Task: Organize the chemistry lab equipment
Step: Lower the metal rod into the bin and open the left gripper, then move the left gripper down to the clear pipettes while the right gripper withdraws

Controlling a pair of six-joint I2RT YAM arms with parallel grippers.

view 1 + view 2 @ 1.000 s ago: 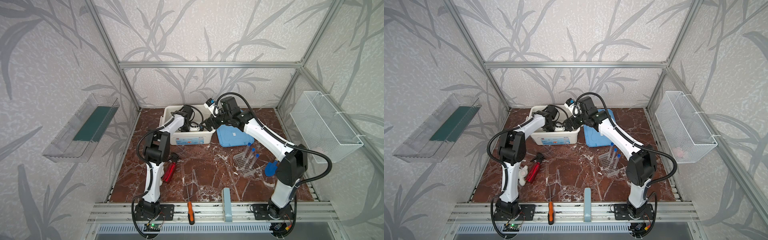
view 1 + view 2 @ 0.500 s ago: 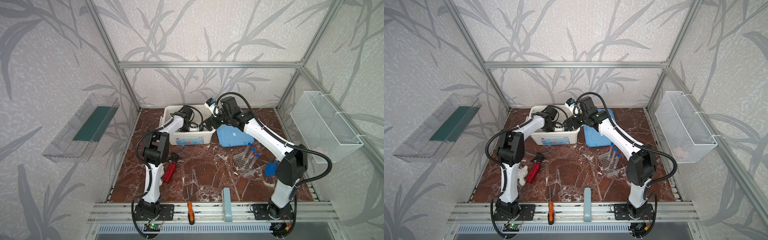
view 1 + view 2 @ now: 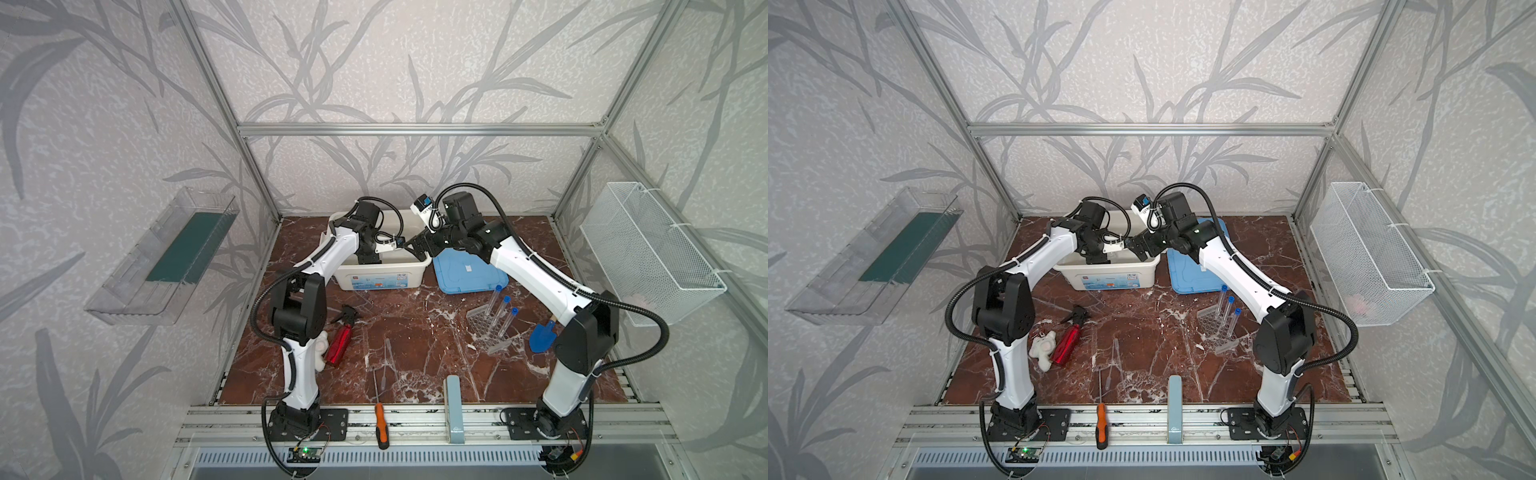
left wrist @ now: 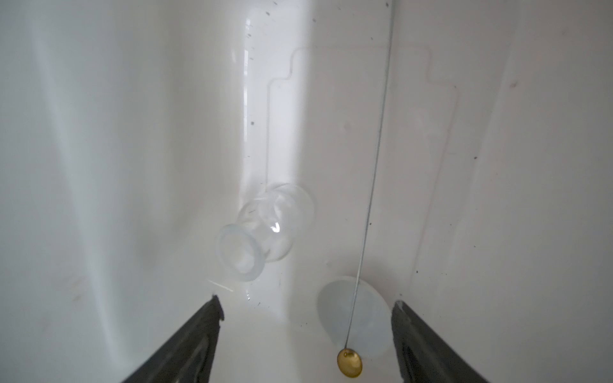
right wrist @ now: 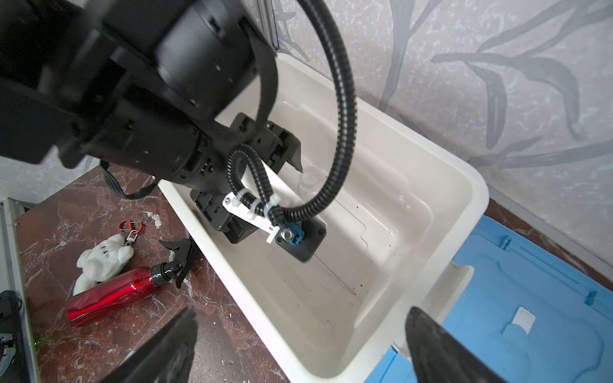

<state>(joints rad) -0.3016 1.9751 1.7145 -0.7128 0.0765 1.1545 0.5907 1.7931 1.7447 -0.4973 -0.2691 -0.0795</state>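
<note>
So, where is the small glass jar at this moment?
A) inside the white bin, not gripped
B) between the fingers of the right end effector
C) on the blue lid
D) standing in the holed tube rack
A: the left wrist view shows the glass jar on the floor of the white bin, ahead of the open left end effector and apart from its fingers.

a bin (image 3: 376,277) sits at the back of the table (image 3: 419,332) with a small jar (image 4: 262,228) standing upright and a round dish (image 4: 355,318) near it inside, a lid (image 3: 465,274) flat just right of the bin, a rack (image 3: 484,330) holding three tubes (image 3: 500,318) before the lid, and a spray bottle (image 3: 338,347) lying front-left of the bin.
</note>
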